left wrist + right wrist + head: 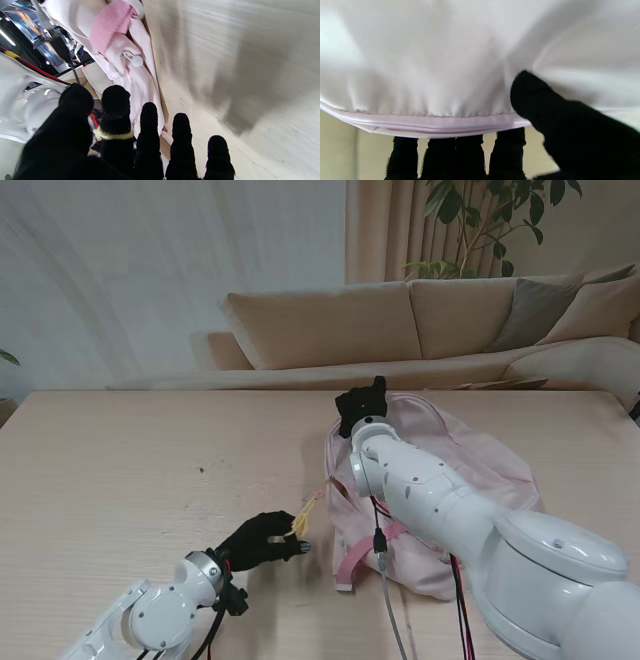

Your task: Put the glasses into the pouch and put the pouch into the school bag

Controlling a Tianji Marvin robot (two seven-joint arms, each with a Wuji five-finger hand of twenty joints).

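your right hand pinches school bag rim on bench. left hand part open, yellowish cord around one finger. glasses unseen. judged: bagging left.

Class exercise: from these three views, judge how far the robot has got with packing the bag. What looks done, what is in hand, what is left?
Done: unclear; neither glasses nor pouch is plainly visible. In hand: the right robot hand grips the pink school bag by its zippered edge, thumb over the fabric and fingers under it. The left robot hand has a yellowish cord around one finger beside the bag. Left: confirming the pouch is inside.
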